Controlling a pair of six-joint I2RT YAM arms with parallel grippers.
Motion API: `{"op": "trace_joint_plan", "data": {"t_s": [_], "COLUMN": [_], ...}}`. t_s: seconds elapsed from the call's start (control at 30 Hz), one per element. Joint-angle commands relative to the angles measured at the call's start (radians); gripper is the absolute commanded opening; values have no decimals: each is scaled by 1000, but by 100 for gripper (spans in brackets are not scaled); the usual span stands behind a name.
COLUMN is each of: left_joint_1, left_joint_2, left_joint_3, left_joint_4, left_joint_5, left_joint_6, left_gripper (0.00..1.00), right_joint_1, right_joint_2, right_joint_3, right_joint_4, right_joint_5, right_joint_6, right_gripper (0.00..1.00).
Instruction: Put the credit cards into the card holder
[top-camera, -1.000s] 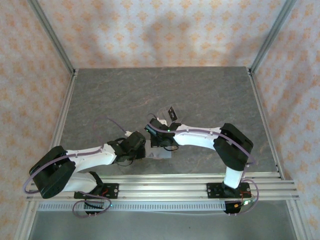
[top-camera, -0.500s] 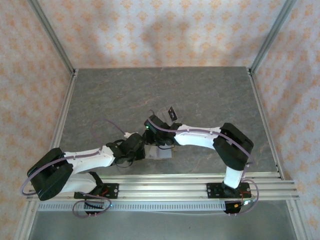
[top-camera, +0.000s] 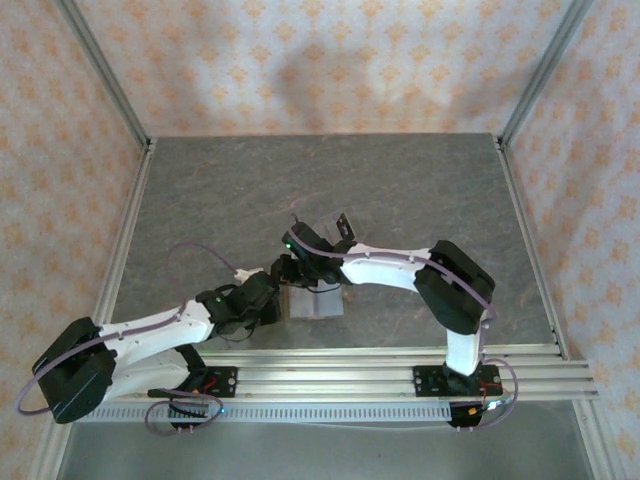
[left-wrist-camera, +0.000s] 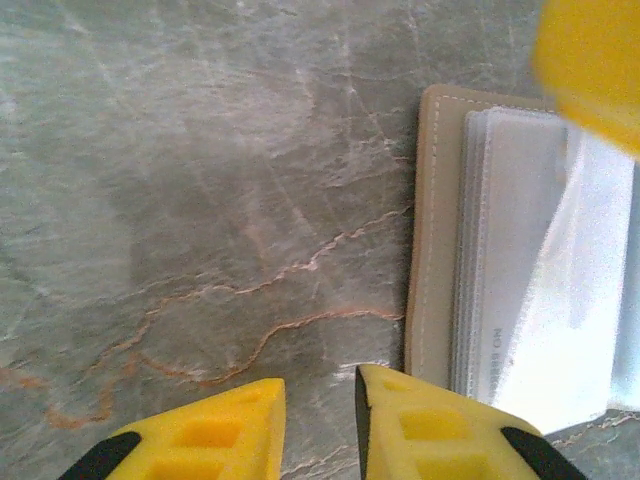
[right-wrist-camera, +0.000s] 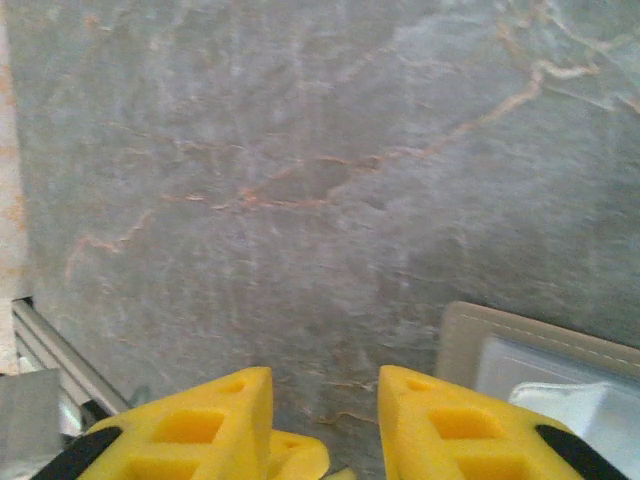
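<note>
The card holder (top-camera: 316, 303) lies open and flat on the table, with a tan stitched rim (left-wrist-camera: 432, 230) and clear sleeves inside. It also sits at the lower right of the right wrist view (right-wrist-camera: 545, 350). A dark credit card (top-camera: 345, 222) stands in the clear stand behind it. My left gripper (top-camera: 272, 292) is open just left of the holder's near left corner, nothing between its fingers (left-wrist-camera: 320, 395). My right gripper (top-camera: 291, 270) is open over bare table beside the holder's left edge (right-wrist-camera: 325, 390). One of its yellow fingers (left-wrist-camera: 592, 60) blurs into the left wrist view.
The clear slotted stand (top-camera: 333, 230) stands just behind the holder, close to the right forearm. Aluminium rails (top-camera: 330, 362) run along the near edge. Patterned walls enclose the grey stone table (top-camera: 220, 200), with free surface at the back and on both sides.
The left arm has stretched out low to the left and its gripper slid slightly left. The right gripper has moved left and up.
</note>
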Motion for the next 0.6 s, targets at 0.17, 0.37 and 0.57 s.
{"op": "trace_joint_plan", "data": {"t_s": [0.17,0.37,0.57], "left_joint_1": [14,22,27], "left_joint_2": [-108,-153,-4], "left_joint_3": [31,105,211], "left_joint_4": [-164,-190,-160], "left_joint_5": [-56,-12,11], "left_joint_6": [27,108,190], "left_gripper": [38,57,62], "right_joint_1": [-60,-209,-335], "right_joint_2": [-121,-205,-168], "right_joint_3": [107,115,219], "right_joint_4": [-227,-402,-566], "right_joint_5": [137,241,361], "right_joint_6": [-135,-231,-350], "right_gripper": [37,37,29]}}
